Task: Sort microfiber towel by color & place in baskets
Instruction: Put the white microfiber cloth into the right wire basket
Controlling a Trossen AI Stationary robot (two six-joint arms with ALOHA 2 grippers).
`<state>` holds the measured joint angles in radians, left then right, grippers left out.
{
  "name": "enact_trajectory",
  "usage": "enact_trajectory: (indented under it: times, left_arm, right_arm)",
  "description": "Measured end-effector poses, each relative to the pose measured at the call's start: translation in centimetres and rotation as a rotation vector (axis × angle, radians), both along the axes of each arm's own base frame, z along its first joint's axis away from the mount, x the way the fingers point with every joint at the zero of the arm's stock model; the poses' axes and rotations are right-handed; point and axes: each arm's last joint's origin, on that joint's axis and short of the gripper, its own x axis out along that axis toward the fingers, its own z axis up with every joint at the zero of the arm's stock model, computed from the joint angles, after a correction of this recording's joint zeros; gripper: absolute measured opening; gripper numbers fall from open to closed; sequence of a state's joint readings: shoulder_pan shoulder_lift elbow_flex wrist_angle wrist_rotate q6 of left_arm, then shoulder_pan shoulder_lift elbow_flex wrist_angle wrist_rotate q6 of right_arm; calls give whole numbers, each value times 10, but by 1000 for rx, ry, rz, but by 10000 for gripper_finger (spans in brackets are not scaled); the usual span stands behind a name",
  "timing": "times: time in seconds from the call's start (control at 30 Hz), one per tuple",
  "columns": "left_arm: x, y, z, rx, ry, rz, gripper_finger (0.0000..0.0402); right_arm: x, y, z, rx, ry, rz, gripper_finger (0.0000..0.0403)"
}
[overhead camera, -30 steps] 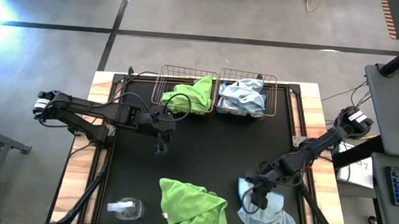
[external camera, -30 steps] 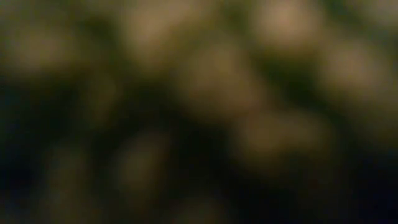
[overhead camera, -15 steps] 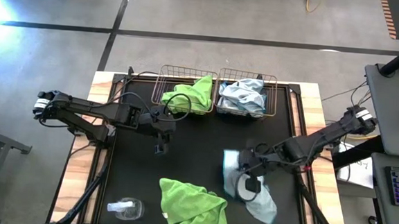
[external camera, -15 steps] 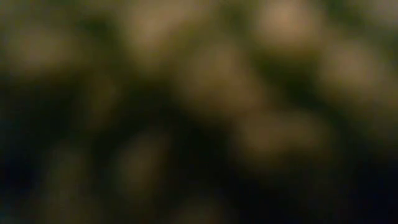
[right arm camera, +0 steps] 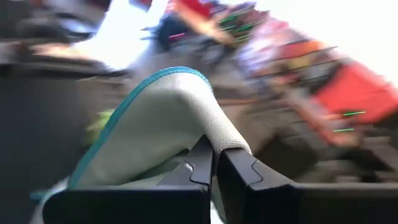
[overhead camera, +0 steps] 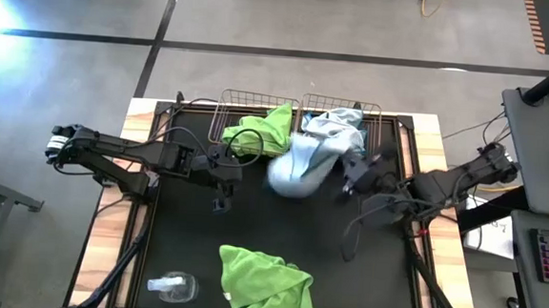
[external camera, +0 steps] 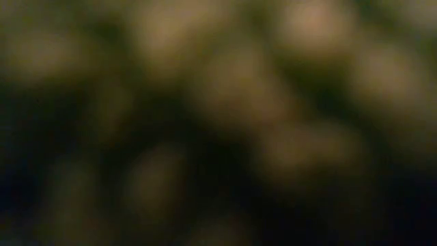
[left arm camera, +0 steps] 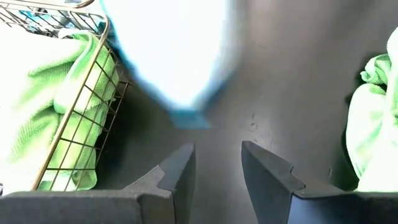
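Overhead, right gripper [overhead camera: 353, 174] fingers clenched on pale blue towel [overhead camera: 298, 165], airborne just before blue-filled basket [overhead camera: 369, 131] at 12 o'clock, left gripper [overhead camera: 220, 203] fingers parted, empty, near green-filled basket [overhead camera: 221, 120], loose green towel [overhead camera: 265, 285] at 6 o'clock on table [overhead camera: 280, 226].

Right pincer [right arm camera: 214, 163] clamped, left [left arm camera: 217, 171] parted

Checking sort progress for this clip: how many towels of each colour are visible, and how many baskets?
Green towels: 2, one in the left basket, one loose on the table
Blue towels: 2, one in the right basket, one carried by the right gripper
Baskets: 2, left, right
Total: 6
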<state>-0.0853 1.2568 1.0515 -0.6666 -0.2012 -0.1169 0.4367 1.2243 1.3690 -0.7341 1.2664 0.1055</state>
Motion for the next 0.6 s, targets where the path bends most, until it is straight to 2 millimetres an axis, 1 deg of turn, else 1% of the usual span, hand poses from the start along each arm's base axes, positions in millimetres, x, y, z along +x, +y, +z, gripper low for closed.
enact_trajectory:
  times: [0.1, 0.23, 0.43, 0.6]
  left_arm:
    - [0, 1, 0, 12, 0, 6, 115]
    - [0, 2, 0, 49, -3, 36, 115]
    - [-1, 3, 2, 76, -7, 35, 115]
    - [-2, 3, 4, 75, -24, 35, 115]
  right_arm:
    - [-3, -12, 18, -102, 18, -103, 9]
    - [-5, -40, 41, -110, 11, -202, 9]
    - [-21, -92, 71, -39, -45, -287, 9]
    - [-37, -129, 87, 64, -140, -265, 9]
